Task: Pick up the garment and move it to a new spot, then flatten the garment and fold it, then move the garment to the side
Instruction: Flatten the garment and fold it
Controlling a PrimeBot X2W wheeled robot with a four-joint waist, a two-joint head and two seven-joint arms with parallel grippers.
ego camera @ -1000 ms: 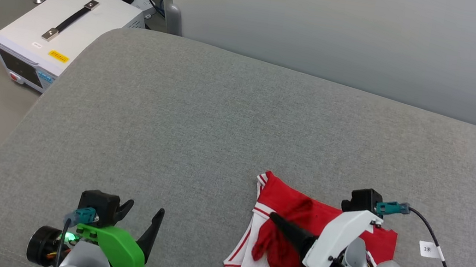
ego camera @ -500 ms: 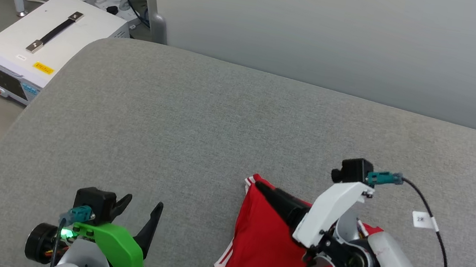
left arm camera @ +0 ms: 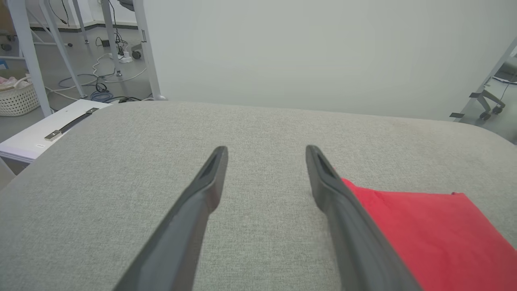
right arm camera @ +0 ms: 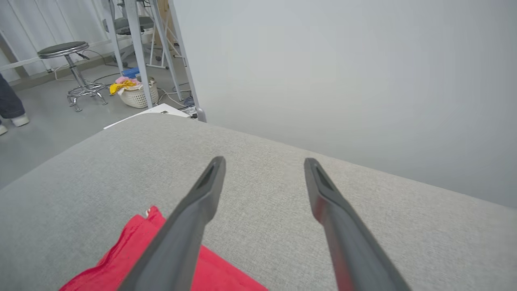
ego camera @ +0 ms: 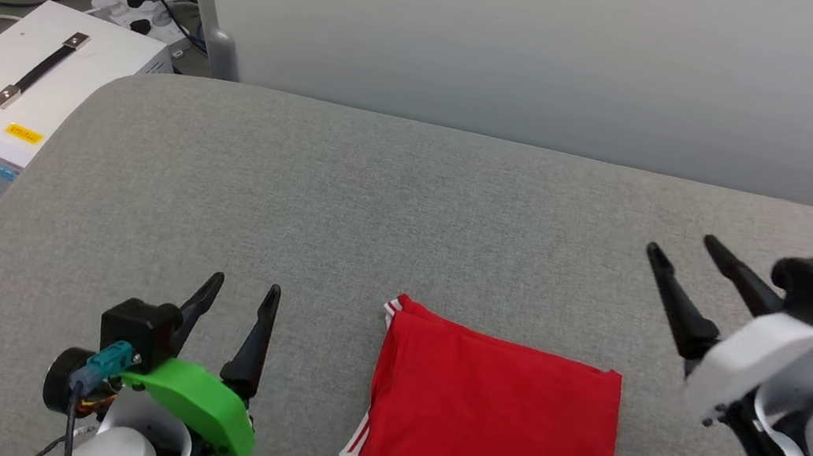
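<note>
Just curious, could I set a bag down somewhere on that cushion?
The cushion is bare behind the garment up to the wall, and between left hand and garment. Crowded near edge: garment, right hand.

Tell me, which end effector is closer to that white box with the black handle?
Left. The left end effector is at the cushion's left side, where the white box stands; the right end effector is across the cushion, past the red garment.

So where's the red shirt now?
In the head view the folded garment lies on the grey cushion, near the bottom middle, between the left gripper and right gripper, touching neither.
</note>
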